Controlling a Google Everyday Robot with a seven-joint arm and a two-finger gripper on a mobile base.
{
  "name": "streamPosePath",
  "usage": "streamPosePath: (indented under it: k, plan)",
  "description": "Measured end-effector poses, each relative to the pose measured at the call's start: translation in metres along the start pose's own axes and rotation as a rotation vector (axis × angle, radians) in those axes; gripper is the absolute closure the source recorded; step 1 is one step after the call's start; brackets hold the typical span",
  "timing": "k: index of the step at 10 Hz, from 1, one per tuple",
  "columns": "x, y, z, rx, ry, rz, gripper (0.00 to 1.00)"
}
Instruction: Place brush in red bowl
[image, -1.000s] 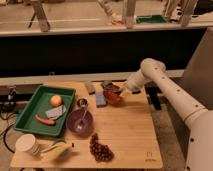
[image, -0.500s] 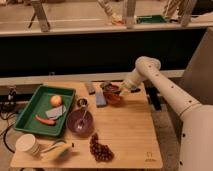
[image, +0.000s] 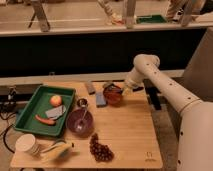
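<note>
The red bowl stands on the wooden table, near its far edge at the middle. My gripper is at the bowl's right rim, low over it. A slim dark shape that looks like the brush lies at the bowl's far left rim, partly inside it. I cannot tell whether the gripper touches it.
A blue sponge lies just left of the bowl, with a dark bar behind it. A small metal cup and a purple bowl with a spoon stand further left. A green tray holds food. Grapes lie near the front.
The arm's elbow has shifted a little to the left. The gripper has stayed at the red bowl's right rim.
</note>
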Motion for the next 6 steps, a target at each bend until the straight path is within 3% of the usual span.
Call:
streamPosePath:
  k: [6]
  plan:
    - [0.0013,0.0096,-0.0046,0.029,0.105,0.033,1.0]
